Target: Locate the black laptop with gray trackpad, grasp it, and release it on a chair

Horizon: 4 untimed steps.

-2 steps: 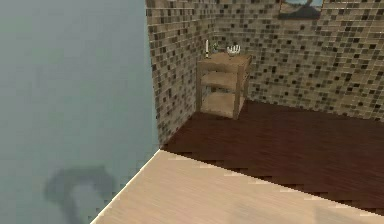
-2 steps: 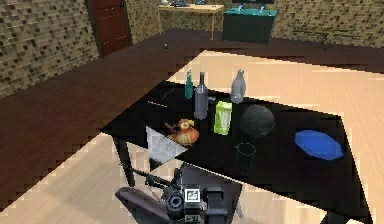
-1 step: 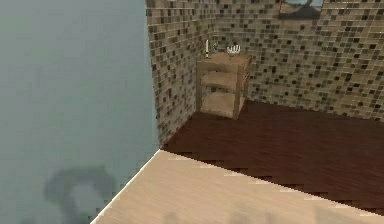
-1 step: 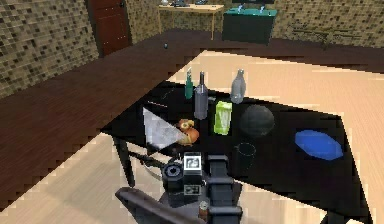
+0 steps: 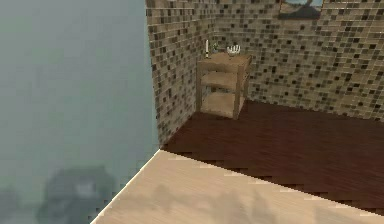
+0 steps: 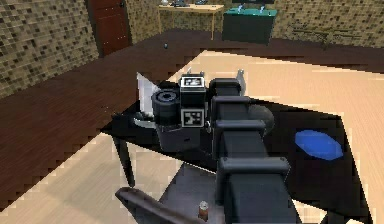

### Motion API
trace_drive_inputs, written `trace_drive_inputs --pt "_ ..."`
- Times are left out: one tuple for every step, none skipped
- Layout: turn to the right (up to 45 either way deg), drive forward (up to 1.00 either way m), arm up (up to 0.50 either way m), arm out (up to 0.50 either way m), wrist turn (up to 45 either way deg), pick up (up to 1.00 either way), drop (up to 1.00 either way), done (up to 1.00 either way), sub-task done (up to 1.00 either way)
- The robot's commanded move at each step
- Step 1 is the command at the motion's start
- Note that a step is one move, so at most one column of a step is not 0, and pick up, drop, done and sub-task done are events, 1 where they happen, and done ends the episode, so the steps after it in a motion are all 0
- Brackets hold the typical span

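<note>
Over on the arm side view, you've got the arm (image 6: 245,160) rising from the bottom edge across a black table (image 6: 295,118). The gripper (image 6: 148,118) sits at its far end, just left of the two white squares (image 6: 192,116). Right behind that end stands a pale upright panel with a dark base, its edges peeking out on either side of the squares. By its shape it reads as the laptop (image 6: 147,88), lid up, standing on the table toward its left end in this view.

With the laptop on the tabletop right at the fingers, you can't tell whether the gripper holds anything. You can't tell whether the fingers are released or clenched either.

A flat blue round thing (image 6: 320,145) lies on the table's right part, well apart from the laptop. Down at the bottom edge, left of the arm, a dark grey chair (image 6: 145,203) stands just beside the table.

Farther out, a dark red door (image 6: 108,25) stands in the mosaic wall, with a wooden table (image 6: 190,10) and a green cabinet (image 6: 250,24) along the back.

Now your forward view: two mosaic-tiled walls meet in a corner. A small wooden side table (image 5: 225,85) stands against the left one, with a few tiny things on top. A framed picture (image 5: 300,8) hangs at the top edge. Dark wood floor (image 5: 290,140) meets pale floor (image 5: 200,195) in front.
</note>
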Motion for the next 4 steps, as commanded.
trace_drive_inputs --pt "0.0 0.0 0.0 0.0 -45.0 0.0 0.0 0.0 0.0" --pt "0.0 0.0 0.0 0.0 -45.0 0.0 0.0 0.0 0.0" --pt "0.0 0.0 0.0 0.0 -21.0 0.0 0.0 0.0 0.0" --pt "0.0 0.0 0.0 -0.14 0.0 0.0 0.0 0.0 0.0"
